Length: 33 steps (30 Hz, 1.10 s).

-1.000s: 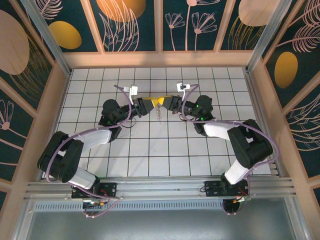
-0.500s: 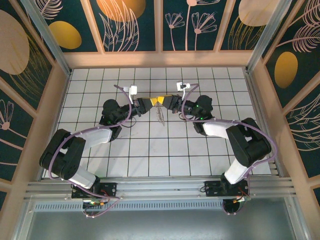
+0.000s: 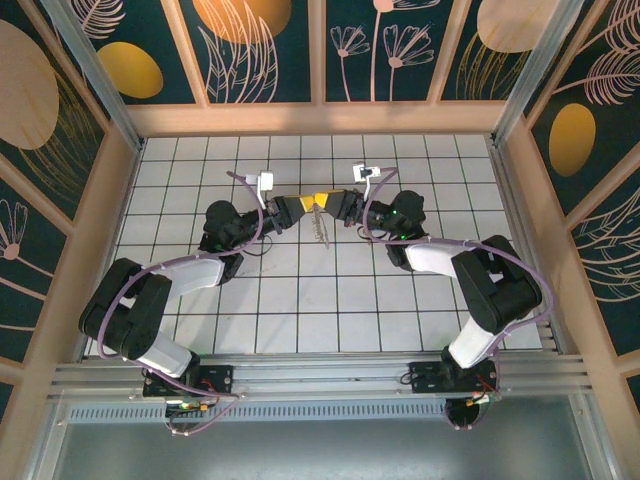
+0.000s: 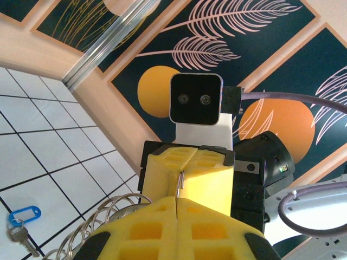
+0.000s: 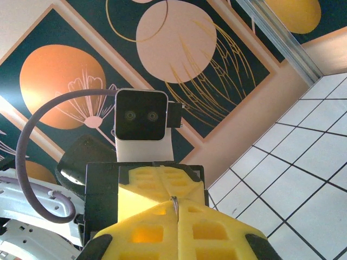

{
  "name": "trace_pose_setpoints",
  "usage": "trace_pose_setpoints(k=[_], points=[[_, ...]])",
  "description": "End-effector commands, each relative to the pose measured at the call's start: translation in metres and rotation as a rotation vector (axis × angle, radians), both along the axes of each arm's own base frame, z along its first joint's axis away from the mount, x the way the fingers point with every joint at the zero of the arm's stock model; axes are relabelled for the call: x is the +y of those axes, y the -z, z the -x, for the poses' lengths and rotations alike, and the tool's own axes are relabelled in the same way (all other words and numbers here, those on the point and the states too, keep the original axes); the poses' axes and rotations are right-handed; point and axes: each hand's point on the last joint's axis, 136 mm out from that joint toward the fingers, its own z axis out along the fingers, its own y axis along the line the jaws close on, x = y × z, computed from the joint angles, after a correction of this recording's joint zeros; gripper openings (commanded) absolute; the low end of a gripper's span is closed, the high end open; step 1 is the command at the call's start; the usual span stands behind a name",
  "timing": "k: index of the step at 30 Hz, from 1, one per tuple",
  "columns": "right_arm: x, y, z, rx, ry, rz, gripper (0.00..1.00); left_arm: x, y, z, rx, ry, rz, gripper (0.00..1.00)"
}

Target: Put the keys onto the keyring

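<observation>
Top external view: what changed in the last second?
The left pincer closed on the keyring, and the ring's hanging links swung from straight down to a slant toward the right arm. Unchanged: the right pincer is shut on the keyring, the two pincers meet tip to tip, and both arms hold their poses.

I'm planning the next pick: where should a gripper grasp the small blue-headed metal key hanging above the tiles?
Probably the blue plastic head, from the side, pinching across its short sides: the key hangs in the air above the tiles, and the head looks its bulkiest part.
</observation>
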Motion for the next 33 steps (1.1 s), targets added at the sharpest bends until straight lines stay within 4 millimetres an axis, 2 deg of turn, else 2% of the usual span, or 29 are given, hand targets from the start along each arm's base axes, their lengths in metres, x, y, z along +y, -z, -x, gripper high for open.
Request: trace_pose_setpoints(k=[1,13,26,29,33], points=[[0.002,-0.01,0.0,-0.018,0.003,-0.021,0.03,-0.002,-0.019,0.014,-0.082,0.024,0.027,0.0],[-0.005,-0.008,-0.003,-0.008,0.028,-0.023,0.17,-0.002,-0.015,0.011,-0.073,0.01,0.016,0.0],[-0.015,-0.004,-0.003,0.0,0.049,-0.022,0.18,-0.003,-0.014,0.009,-0.069,0.011,0.014,0.0],[-0.015,-0.004,-0.002,-0.002,0.046,-0.025,0.15,-0.003,-0.014,0.009,-0.07,0.013,0.015,0.0],[-0.015,-0.008,0.0,-0.013,0.035,-0.033,0.0,-0.004,-0.014,0.009,-0.068,0.016,0.014,0.0]])
